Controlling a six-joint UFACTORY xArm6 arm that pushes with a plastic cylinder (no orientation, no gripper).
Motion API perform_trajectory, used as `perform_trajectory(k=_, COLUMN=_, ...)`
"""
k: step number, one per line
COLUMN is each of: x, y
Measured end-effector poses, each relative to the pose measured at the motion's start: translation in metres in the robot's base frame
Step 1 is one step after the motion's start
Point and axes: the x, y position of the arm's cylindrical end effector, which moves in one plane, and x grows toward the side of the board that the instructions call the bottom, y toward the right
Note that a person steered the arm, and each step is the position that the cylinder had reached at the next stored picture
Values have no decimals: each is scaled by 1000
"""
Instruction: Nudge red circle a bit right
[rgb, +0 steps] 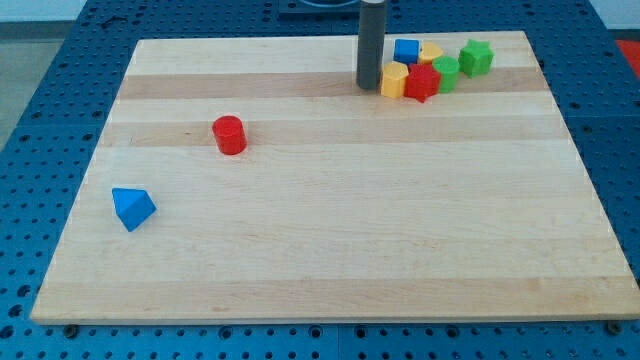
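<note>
While the tip (369, 86) rests at the far side of the board (330, 250), just left of the block cluster, the red circle (229, 134) stands untouched well to the left, so the step in hand reads as the approach: no contact yet. The arm carries no gripper, only a straight dark rod, so there is nothing to open, close or hold; the rod's end sits on the wood, touching or almost touching the yellow block (394, 79).

Next move, as judged: the tip has to travel left and nearer, pass around the red circle, and settle just on its left side, level with its middle. Only then a short push to the right. A short stroke matters, as the task asks for a small shift. An off-centre contact would likely send the piece sliding obliquely.

The red circle: a short upright cylinder, bright red, flat top facing up, alone on the left half of the board, with open wood all round. The blue triangular block (132, 208) lies nearer and further left, well apart from it.

Far-right cluster: yellow block, red star-like block (422, 83), blue block (406, 49), a second yellow piece (431, 52) partly hidden, two green blocks (446, 72) (476, 57). None lies in the push path.
</note>
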Motion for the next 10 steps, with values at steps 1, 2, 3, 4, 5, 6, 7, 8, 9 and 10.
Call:
perform_trajectory(k=1, x=48, y=-15)
perform_trajectory(k=2, x=92, y=-15)
perform_trajectory(k=3, x=110, y=-15)
perform_trajectory(k=4, x=110, y=-15)
perform_trajectory(k=5, x=111, y=-15)
perform_trajectory(k=6, x=139, y=-89)
perform_trajectory(k=7, x=160, y=-126)
perform_trajectory(k=8, x=149, y=-172)
perform_trajectory(k=9, x=125, y=-234)
perform_trajectory(k=10, x=125, y=-240)
